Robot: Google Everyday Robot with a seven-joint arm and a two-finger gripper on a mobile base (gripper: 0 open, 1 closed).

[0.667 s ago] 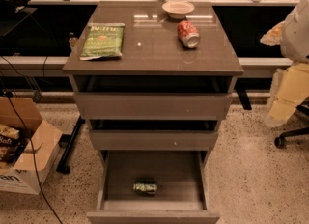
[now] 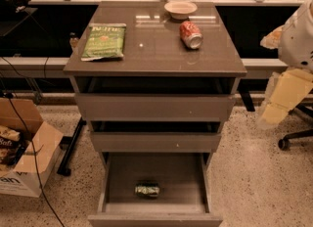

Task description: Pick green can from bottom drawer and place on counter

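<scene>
Green can (image 2: 147,190) lies on its side in bottom drawer (image 2: 161,170), long axis left-right, low-left of tool (image 2: 281,103) at right edge; it is not clenched.

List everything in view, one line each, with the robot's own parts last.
green can: 1, green with silver ends, lying on its side in the bottom drawer
bottom drawer: 1, grey-brown, pulled open
upper drawers: 2, grey-brown, above it
counter: 1, grey-brown, cabinet top
red soda can: 1, red, on its side, counter right
snack bag: 1, green, flat, counter left
bowl: 1, pale, counter back
cardboard box: 1, brown, floor left
gripper: 1, cream, right of the cabinet, holding nothing
</scene>
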